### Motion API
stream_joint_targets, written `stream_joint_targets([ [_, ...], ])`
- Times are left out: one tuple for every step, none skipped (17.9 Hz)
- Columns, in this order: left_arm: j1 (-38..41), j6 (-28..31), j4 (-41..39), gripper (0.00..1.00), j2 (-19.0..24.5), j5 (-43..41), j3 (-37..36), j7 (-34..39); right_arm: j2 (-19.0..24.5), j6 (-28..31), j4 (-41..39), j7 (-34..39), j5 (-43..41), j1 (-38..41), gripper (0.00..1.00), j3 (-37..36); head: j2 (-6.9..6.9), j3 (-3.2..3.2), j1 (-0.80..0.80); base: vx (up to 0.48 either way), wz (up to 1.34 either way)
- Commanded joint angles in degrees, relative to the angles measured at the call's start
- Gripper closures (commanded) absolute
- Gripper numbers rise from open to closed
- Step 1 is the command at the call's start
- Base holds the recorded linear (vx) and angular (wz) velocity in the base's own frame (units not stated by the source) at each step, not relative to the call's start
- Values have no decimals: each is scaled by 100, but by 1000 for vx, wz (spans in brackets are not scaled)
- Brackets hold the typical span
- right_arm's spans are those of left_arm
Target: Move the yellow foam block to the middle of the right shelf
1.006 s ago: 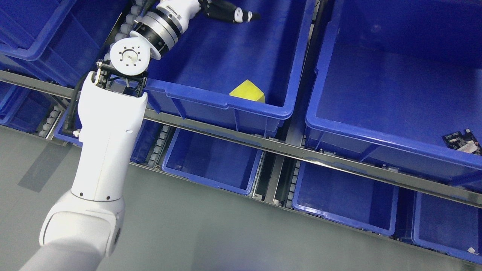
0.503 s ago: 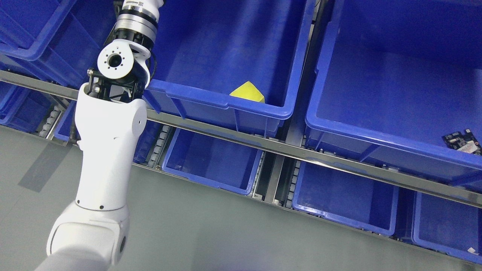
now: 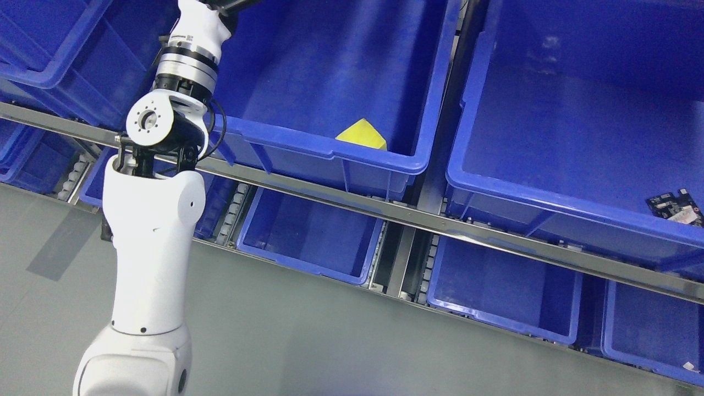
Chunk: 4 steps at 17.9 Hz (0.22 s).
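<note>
A: What sat nearest the camera?

B: The grey floor (image 3: pixel 308 341), and the left arm (image 3: pixel 151 258) rising from the bottom edge at about 7 o'clock. Its white forearm crossed in front of the metal shelf rail (image 3: pixel 385 212) and its wrist ran out past the top edge near 11 o'clock.

A: And the robot hand?

B: Only a dark sliver showed at the top edge, so I could not tell whether the robot hand was released or clenched. The right arm did not show.

A: What lay beyond the rail?

B: Below it, a row of smaller blue bins (image 3: pixel 308 236) on the lower shelf. Above it, two large blue bins side by side.

A: Where was the yellow foam block (image 3: pixel 361 135)?

B: In the large left bin (image 3: pixel 330 148), tucked against the inside of its near wall toward the right corner, roughly 12 o'clock from the frame's centre. The wall's rim hid its lower part. It lay well apart from the arm, off at 3 o'clock from the elbow joint.

A: Anything in the other bin?

B: A small circuit board (image 3: pixel 676 206) rested in the large right bin (image 3: pixel 550 203), at 3 o'clock by the frame's edge. The two bins' walls and the dark gap between them separated the block from it.
</note>
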Motion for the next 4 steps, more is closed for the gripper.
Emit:
stream_joint_targets([
  [325, -45, -470, 0, 69, 69, 434, -202, -100, 4, -100, 3, 18, 9, 0, 0, 0, 0, 0, 0, 0],
  [334, -45, -470, 0, 69, 69, 469, -203, -100, 4, -100, 3, 18, 9, 0, 0, 0, 0, 0, 0, 0],
  [334, -45, -470, 0, 69, 69, 478, -203, -100, 4, -100, 3, 18, 9, 0, 0, 0, 0, 0, 0, 0],
  [334, -36, -470, 0, 69, 69, 478, -211, -100, 4, -100, 3, 18, 9, 0, 0, 0, 0, 0, 0, 0],
])
